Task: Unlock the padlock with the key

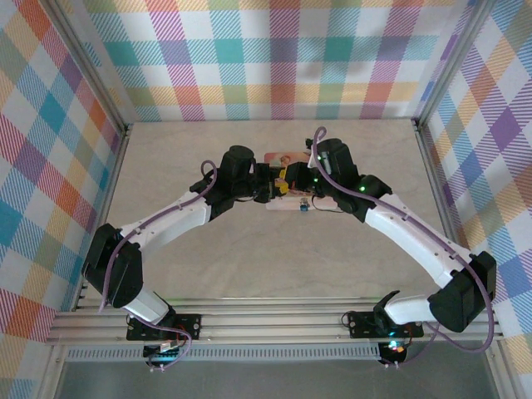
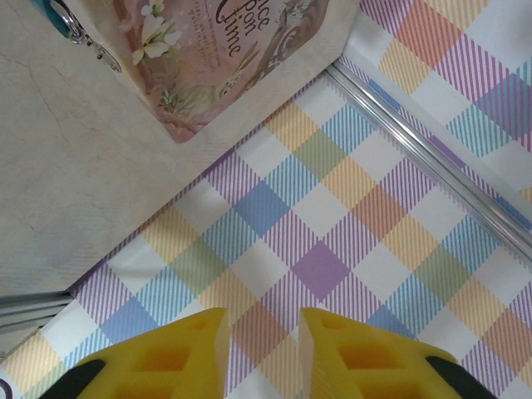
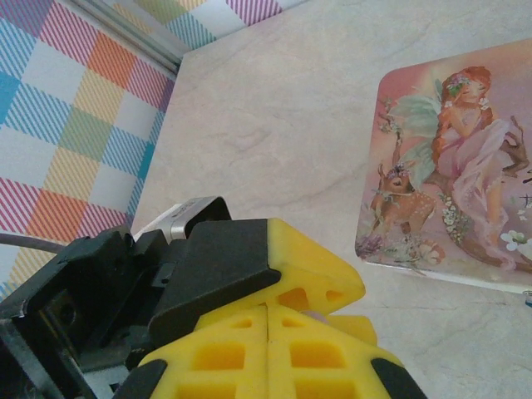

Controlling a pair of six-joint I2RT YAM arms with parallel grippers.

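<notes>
Padlock [image 2: 56,12] sits just beside pink fairy box [image 3: 449,166]. Left claw [image 2: 263,320] parted, empty; right claw [image 3: 268,320] clenched, key unconfirmed. I'd pin its body, then insert squarely.

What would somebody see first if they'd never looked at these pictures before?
Probably the bright checked walls all around the table. Next, the pink fairy box lying mid-table, where the left arm and right arm meet over it. Close up, the right end effector shows chunky yellow fingers pressed together.
</notes>
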